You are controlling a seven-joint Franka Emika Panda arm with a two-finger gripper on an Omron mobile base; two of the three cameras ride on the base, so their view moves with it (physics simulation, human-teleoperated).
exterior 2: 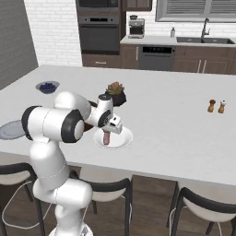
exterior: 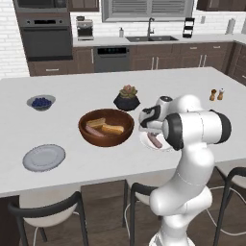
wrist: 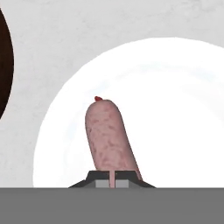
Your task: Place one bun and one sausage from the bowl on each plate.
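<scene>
Sausage [wrist: 108, 138] number one sits pinched in the pincer [exterior 2: 107, 138] over the white plate [exterior 2: 123, 138]; both buns [exterior: 112, 129] and another sausage wait in the wooden bowl [exterior: 106, 138], grey-blue plate [exterior: 44, 157] bare.

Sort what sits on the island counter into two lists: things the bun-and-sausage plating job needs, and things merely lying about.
Belongs to the job:
brown bowl
two buns in it
sausage in the bowl
held sausage
white plate
grey-blue plate
gripper

Just lying about:
blueberry bowl
potted plant
salt and pepper shakers
</scene>
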